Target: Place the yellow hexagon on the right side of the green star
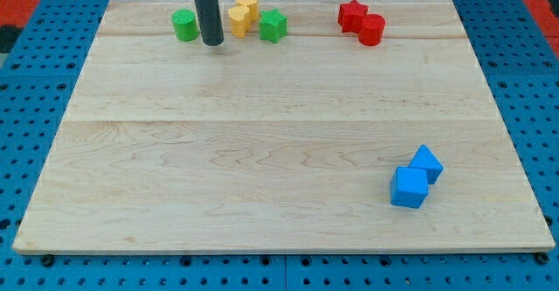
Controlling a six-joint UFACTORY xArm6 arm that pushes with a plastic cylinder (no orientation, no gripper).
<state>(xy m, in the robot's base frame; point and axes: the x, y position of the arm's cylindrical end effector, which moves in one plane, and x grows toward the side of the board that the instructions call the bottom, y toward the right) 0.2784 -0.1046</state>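
Note:
The green star (273, 25) lies near the view's top, left of centre. Two yellow blocks touch its left side: a yellow hexagon (248, 3) behind and a yellow block (239, 20) in front, its shape hard to make out. My tip (212, 41) stands just left of the front yellow block, with a small gap, and right of a green cylinder (184, 25). The rod rises out of the view's top.
A red star (352, 15) and a red cylinder (371, 30) touch at the top right. A blue cube and a blue triangle touch at the bottom right. The wooden board (279, 134) lies on a blue pegboard.

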